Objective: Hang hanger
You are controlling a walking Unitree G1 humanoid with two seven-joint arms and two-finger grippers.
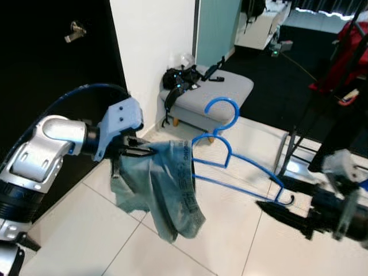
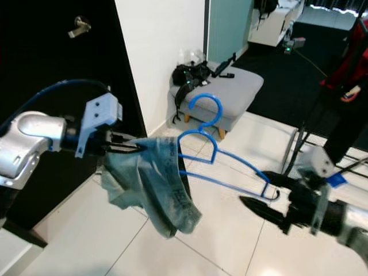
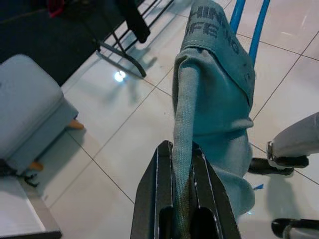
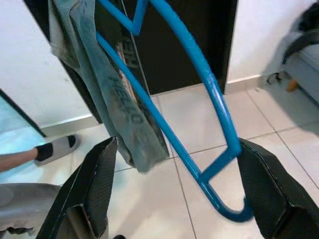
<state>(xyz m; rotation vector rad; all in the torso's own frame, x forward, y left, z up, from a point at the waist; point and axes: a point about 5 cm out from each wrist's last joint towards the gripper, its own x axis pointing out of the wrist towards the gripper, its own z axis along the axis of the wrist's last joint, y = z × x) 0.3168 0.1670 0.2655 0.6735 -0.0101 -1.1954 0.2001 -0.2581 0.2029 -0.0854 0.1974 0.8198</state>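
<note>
Two tools shared the load. The left tool point(image 3: 182, 164) was clamped on the teal-grey cloth point(image 1: 167, 184) draped over the blue hanger point(image 2: 221, 167), which reached from it across to the right tool point(image 4: 174, 199); that one stood open, the hanger's end between its fingers. The carrying step seemed underway; next, the hook point(image 1: 221, 112), standing above the cloth, needed a rail. A grey stool point(image 1: 221, 92) stood beyond.

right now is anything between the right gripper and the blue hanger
No, nothing visible is. The right gripper sits at the blue hanger's end, its open fingers on either side of the hooked tip. The left gripper is shut on the grey-green garment draped over the hanger's other end.
</note>
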